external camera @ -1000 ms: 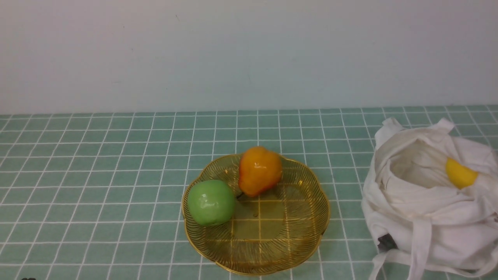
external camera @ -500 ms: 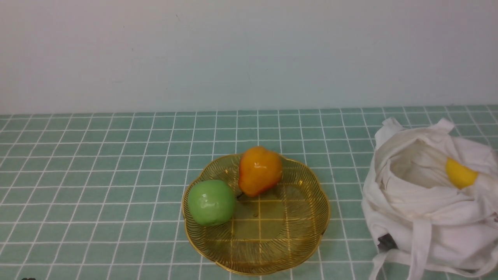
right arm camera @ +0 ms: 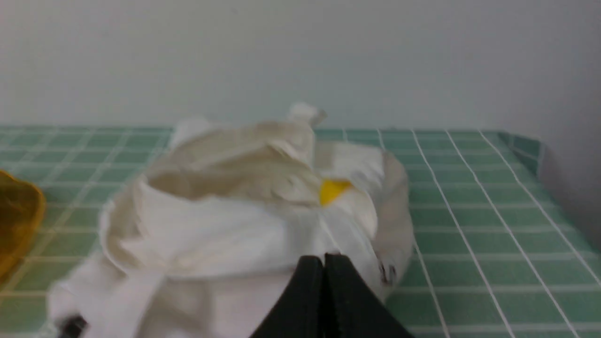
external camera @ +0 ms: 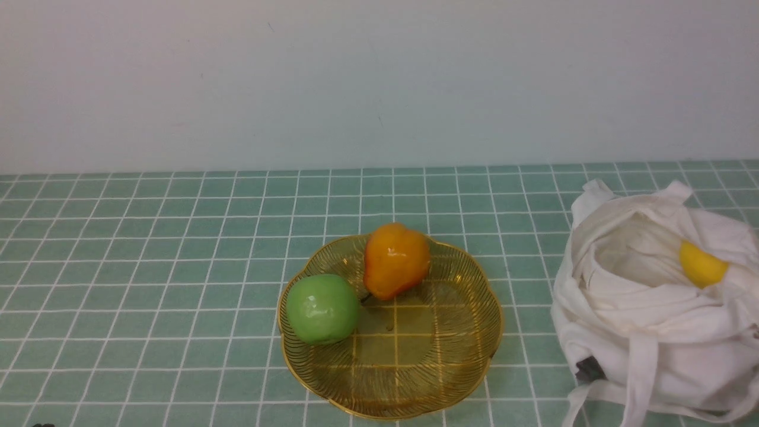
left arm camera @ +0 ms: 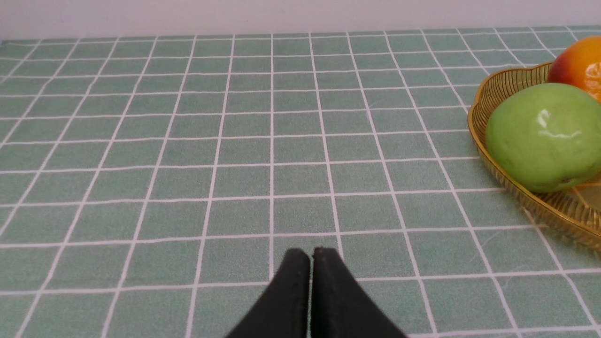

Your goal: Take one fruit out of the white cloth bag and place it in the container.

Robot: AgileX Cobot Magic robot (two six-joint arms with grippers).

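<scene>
The glossy orange pear-shaped fruit lies in the amber ribbed dish at the table's middle, beside a green apple. The white cloth bag slumps at the right, mouth open. Neither gripper shows in the front view. In the left wrist view my left gripper is shut and empty over bare tiles, left of the dish and the fruit. In the right wrist view my right gripper is shut and empty, just in front of the bag.
A small yellow fruit peeks from the bag's far right fold, also seen as yellow fruit. A white wall backs the green tiled table. The table's right edge lies beyond the bag.
</scene>
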